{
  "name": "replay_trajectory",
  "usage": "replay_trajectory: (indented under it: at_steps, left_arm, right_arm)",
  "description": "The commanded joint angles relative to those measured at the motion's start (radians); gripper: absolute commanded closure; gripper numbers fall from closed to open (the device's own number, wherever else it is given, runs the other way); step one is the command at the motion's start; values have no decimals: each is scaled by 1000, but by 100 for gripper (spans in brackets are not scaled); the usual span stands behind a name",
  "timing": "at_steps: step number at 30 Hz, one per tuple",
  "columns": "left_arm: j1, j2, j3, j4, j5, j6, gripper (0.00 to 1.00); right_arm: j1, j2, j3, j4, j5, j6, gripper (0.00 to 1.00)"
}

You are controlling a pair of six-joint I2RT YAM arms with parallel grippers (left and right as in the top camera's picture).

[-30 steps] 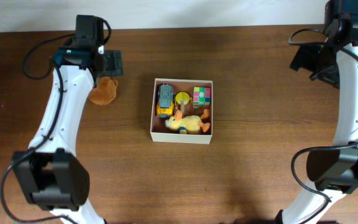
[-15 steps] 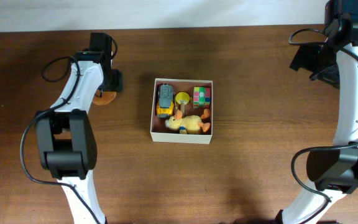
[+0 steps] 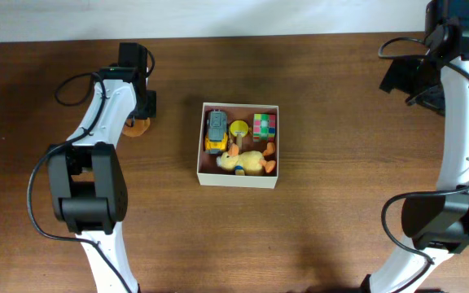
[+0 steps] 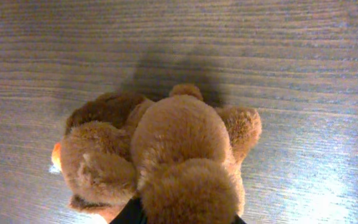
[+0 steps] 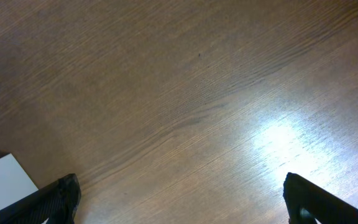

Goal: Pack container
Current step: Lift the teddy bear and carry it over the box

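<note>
Left jaws sit low over a brown teddy bear (image 4: 179, 155), which fills the lower middle of the left wrist view. Only a sliver of black shows at the bottom edge there, so I cannot tell whether they are spread or closed. Right jaws stand wide apart over bare wood near the far right corner of the surface (image 3: 340, 228). The container (image 3: 238, 177) rests mid-surface, to the right of the bear and apart from it. It holds a yellow duck (image 3: 251, 163), a toy truck (image 3: 216, 130) and a coloured cube (image 3: 264, 124).
</note>
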Motion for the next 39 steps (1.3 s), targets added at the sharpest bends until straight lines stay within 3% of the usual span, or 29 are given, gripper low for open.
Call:
replay_trajectory:
  at_steps: [1,4,10,15,20,26,32,39]
  left_arm:
    - [-13,6,41,-69,27,-43,98]
    - [-22,6,111,-145,33,-114,98]
    - [-28,-1,401,-413,199,-114,98]
    - [-94,-37,578,-624,347,5,98]
    - [-222,-77,587,-717,402,107,98]
    - [-452,-81,587,-793,365,114,98]
    - [-550,-79,581,-825,269,24,98]
    - [-559,-77,500,-785,204,-76,98]
  right_arm:
    - [-2,7,-5,0,16,12,1]
    - [-2,7,-5,0,16,12,1]
    - [-2,7,-5,0,16,12,1]
    - [-2,7,-5,0,16,12,1]
    - [-2,7,-5,0,16,12,1]
    - [-2,7,-5,0,16,12,1]
    - [-2,7,-5,0,16,12,1]
    - [-2,7,-5,0,16,12,1]
